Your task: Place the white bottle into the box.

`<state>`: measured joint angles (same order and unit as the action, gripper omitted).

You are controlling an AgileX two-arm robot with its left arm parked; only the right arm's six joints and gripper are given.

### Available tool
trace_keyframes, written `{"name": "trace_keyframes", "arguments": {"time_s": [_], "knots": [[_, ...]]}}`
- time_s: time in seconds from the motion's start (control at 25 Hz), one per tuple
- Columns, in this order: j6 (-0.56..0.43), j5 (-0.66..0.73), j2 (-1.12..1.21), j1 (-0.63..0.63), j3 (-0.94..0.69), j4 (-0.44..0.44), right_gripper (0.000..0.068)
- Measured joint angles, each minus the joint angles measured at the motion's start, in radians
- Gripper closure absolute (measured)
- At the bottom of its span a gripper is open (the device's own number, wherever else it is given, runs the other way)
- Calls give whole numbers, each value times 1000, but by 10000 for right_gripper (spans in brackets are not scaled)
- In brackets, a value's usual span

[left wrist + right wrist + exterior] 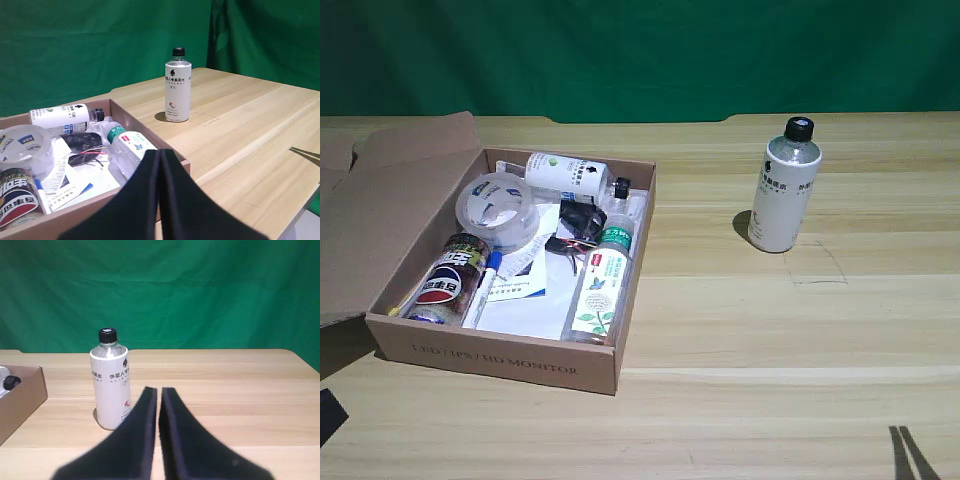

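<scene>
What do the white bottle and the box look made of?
White bottle: likely plastic, a smooth opaque white body under a clear shoulder and a black screw cap. Box: matte brown cardboard, judging by its thin walls and folded flap.

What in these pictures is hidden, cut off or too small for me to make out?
- The small print on the white bottle: too small to read in any view.
- The box: its flap runs off the exterior view's left edge.
- The box floor: covered by a tape roll, a can, bottles and papers.
- The right gripper: the right wrist view shows only its fingers, close together; the arm is out of frame.
</scene>
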<state>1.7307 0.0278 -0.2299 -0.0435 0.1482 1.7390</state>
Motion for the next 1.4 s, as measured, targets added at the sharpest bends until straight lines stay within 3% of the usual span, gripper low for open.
{"name": "trace_keyframes", "arguments": {"time_s": [0.48, 0.68, 0.8, 0.92, 1.04, 1.16, 1.28, 1.4], "knots": [[0, 11, 0, 0, 0, 0, 680], [-6, 90, -12, 0, 0, 2, 678], [-12, 190, -72, 0, 7, 7, 645], [-12, 262, -160, 0, 26, 10, 547], [8, 302, -243, 0, 42, 15, 367], [59, 310, -314, 0, 72, 18, 132], [81, 310, -354, 0, 105, 18, 22], [83, 313, -408, 0, 149, 18, 4]]}}
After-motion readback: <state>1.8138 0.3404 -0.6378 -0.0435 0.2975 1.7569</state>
